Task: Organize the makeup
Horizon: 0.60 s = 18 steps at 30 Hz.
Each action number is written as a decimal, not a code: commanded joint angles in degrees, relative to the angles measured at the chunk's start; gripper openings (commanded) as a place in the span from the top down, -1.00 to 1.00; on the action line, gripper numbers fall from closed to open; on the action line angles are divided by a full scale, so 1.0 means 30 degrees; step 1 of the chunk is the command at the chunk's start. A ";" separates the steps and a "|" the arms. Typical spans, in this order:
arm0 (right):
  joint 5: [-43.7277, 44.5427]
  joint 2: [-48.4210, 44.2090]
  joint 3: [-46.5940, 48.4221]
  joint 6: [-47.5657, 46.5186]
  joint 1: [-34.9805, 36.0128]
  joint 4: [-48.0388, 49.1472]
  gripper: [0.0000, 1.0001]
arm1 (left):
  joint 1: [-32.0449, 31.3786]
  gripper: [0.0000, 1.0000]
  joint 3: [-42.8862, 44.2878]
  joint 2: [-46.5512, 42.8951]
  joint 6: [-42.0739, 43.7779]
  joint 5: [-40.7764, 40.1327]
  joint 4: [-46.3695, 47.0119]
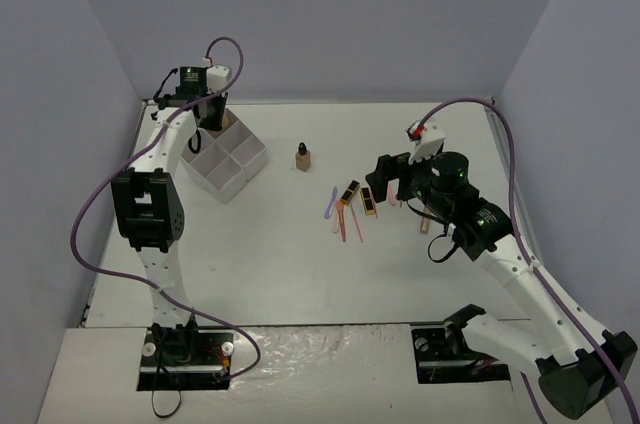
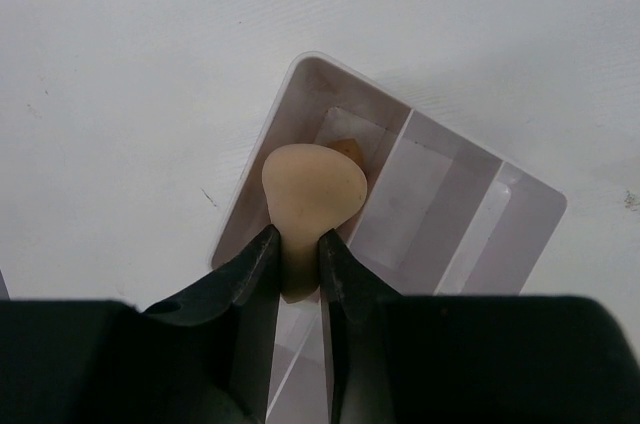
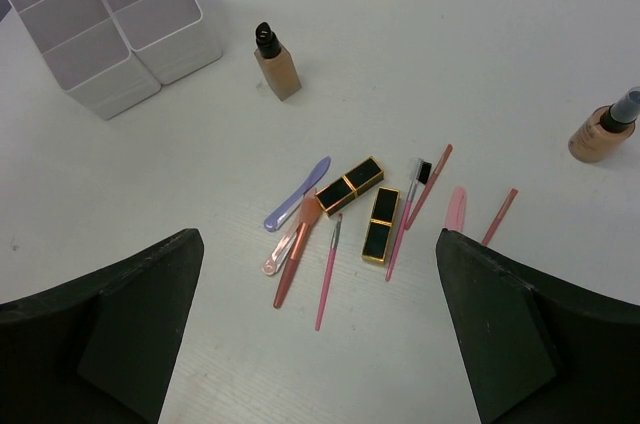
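Left fingers [image 2: 250,289] grip a beige sponge [image 2: 312,189] by its narrow end over a corner compartment of the white box [image 2: 470,244]. Part of a tan item [image 2: 347,147] shows inside that compartment. Right fingers [image 3: 120,324] stand wide open.

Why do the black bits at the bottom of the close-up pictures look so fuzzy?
Left wrist view: the left hand sits right by the lens, so its edges look soft, while the sponge it pinches is sharper. Right wrist view: the right hand is soft too, yet the lipsticks are crisp. Top view: even light, faint shadows, all fairly sharp.
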 commanded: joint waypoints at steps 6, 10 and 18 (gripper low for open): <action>-0.0502 0.0143 0.0163 -0.0320 -0.0122 0.1214 -1.00 | 0.0306 0.42 0.1380 -0.0312 0.0189 -0.0397 0.0776; -0.0669 0.0222 0.0225 -0.0303 -0.0152 0.1214 -1.00 | 0.0335 0.34 0.1485 -0.0312 0.0123 -0.0276 0.0741; -0.0753 0.0248 0.0192 -0.0247 -0.0152 0.1214 -1.00 | 0.0336 0.09 0.1514 -0.0449 -0.0072 -0.0276 0.0849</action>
